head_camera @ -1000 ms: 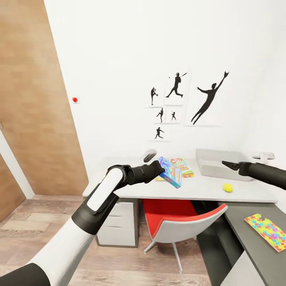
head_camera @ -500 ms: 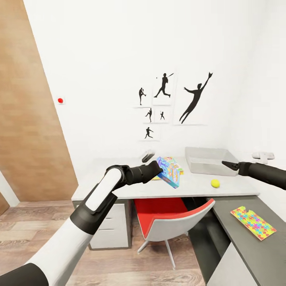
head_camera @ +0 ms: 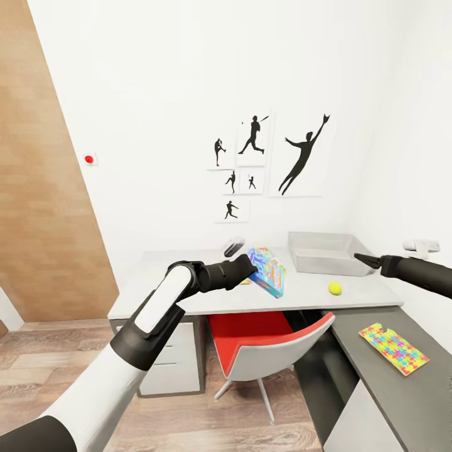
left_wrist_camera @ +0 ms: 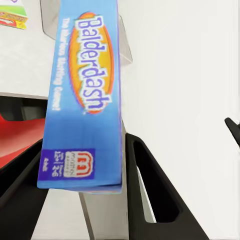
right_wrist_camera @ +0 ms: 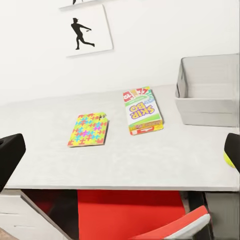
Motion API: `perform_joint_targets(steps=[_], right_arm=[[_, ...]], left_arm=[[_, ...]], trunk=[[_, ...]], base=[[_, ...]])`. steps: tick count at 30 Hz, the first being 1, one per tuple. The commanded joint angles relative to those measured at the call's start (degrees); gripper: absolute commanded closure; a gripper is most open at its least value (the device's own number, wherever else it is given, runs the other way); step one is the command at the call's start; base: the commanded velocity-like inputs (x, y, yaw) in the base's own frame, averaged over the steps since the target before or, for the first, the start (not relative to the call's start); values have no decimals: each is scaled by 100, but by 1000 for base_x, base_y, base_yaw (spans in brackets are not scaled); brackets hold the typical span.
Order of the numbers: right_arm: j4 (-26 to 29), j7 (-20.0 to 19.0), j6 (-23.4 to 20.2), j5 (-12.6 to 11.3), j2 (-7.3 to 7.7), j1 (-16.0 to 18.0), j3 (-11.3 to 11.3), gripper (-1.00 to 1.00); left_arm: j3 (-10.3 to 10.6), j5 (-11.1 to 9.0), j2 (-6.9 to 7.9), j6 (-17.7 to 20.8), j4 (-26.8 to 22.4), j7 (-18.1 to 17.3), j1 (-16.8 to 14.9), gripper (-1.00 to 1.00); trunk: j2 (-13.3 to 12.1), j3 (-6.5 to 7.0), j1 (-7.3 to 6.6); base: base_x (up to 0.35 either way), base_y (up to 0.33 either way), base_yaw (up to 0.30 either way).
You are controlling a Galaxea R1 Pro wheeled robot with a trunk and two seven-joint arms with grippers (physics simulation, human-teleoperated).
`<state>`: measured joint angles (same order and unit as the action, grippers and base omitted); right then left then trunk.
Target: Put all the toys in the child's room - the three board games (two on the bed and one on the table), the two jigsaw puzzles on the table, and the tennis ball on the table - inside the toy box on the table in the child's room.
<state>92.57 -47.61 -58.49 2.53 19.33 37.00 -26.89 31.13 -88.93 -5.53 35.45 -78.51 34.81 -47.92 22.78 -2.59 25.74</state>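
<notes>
**Blue Game Box Held Above the Desk**

While the robot is facing the long pale surface (head_camera: 188, 295), its left hand (head_camera: 246, 269) is clamping a blue board game (left_wrist_camera: 85, 95), the fingers (left_wrist_camera: 150, 190) pressing on both flat faces of the box; the name "Balderdash" is showing along its edge in the left wrist view. From the head view the blue box (head_camera: 267, 271) is hanging tilted above the middle of the surface, off the top.

The right hand (head_camera: 364, 258) is reaching out near the front corner of the toy box (head_camera: 323, 260), and its two fingertips (right_wrist_camera: 10, 155) are standing wide apart with nothing between them. The light-grey toy box is sitting at the back right of the surface, against the wall.

The tennis ball (head_camera: 335, 287) is lying on the surface just in front of the toy box. A "SKIP BO" game box (right_wrist_camera: 141, 110) is lying flat beside one jigsaw puzzle (right_wrist_camera: 90, 129) further along the top. A second jigsaw puzzle (head_camera: 393, 339) is resting on the lower dark grey section, and a red-seated chair (head_camera: 270, 339) is tucked beneath the surface.
</notes>
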Motion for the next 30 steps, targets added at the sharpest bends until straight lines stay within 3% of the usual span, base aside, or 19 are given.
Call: perform_joint_targets(steps=[1,4,6,12,16,17,22,30], right_arm=[[3,-56,18,23,0,7,-67,-100],[-1,-50,386,14,-3,2,-181,-100],[3,-35,513,6,-12,1,-269,-100],[6,-34,508,-48,-16,-14,-338,-100],[7,-31,195,-114,9,3,-340,-100],[7,-34,18,-134,26,11,-334,-100],[7,-34,-74,-146,31,16,-327,-100],[7,-30,-91,-148,13,17,-319,-100]], left_arm=[[-2,-56,1,-3,-6,56,-7,100],[1,-32,38,-8,-42,30,25,100],[-16,-2,122,-30,-257,-11,217,100],[-157,-20,305,-31,-443,-146,380,100],[-456,-64,480,-20,-474,-301,527,100],[-667,-60,544,-3,-492,-591,706,100],[-802,-14,581,40,-497,-877,822,100],[-825,-2,587,99,-497,-934,837,100]], trunk=[[14,-14,4],[14,-14,4],[14,-14,4],[14,-14,4],[14,-14,4],[14,-14,4],[14,-14,4],[14,-14,4]], base=[[0,0,-55],[0,0,-27],[0,0,-7],[0,0,-17],[0,0,-178],[0,0,-264],[0,5,-283],[46,181,-293]])
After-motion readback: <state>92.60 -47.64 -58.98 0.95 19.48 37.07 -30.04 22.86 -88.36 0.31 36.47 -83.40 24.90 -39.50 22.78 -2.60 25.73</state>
